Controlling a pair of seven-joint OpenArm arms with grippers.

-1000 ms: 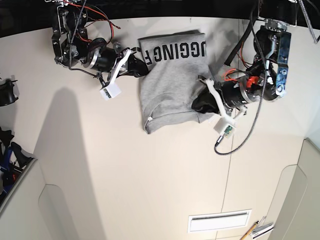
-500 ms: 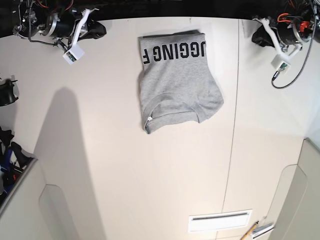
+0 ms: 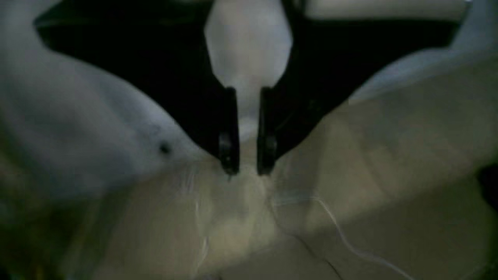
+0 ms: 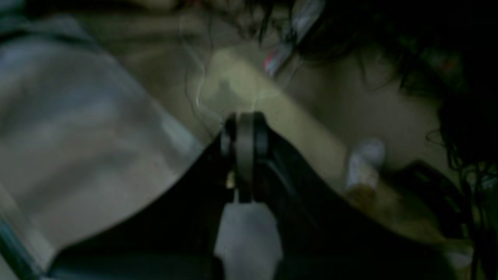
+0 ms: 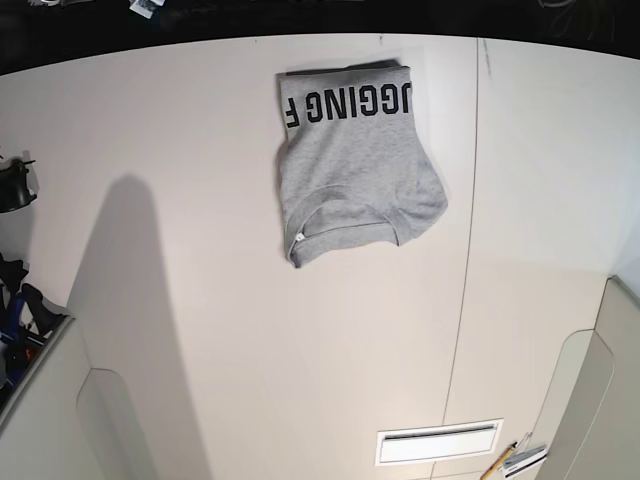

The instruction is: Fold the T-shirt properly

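A wide pale cream bench (image 5: 200, 330) fills the base view, w/ a dark strip along the far edge and a long soft shadow on its left part. The light heather-grey cotton T-shirt (image 5: 355, 165) lies near the far edge, about in the middle, as a compact folded packet: black block letters run across the far band, and the ribbed crew neck w/ a small white tag faces the near side. The folding seems to me nearly complete or complete; the sleeves are tucked under and the outline is roughly a rectangle, but the near right corner bulges out a bit, so maybe one smoothing is left, if any. Both arms are almost out of the base view. In the left wrist view the left claw (image 3: 247, 165) shows its black jaws almost together, only a narrow gap, and nothing is held between them. In the right wrist view the right claw (image 4: 244, 130) looks closed, the tips pressed together, also w/o any cloth; both wrist pictures are dark and blurred, so I can't say what is behind. Compared w/ half a second ago, both arms, which were then at the far corners of the bench, are almost gone from sight, and the T-shirt lies unchanged.
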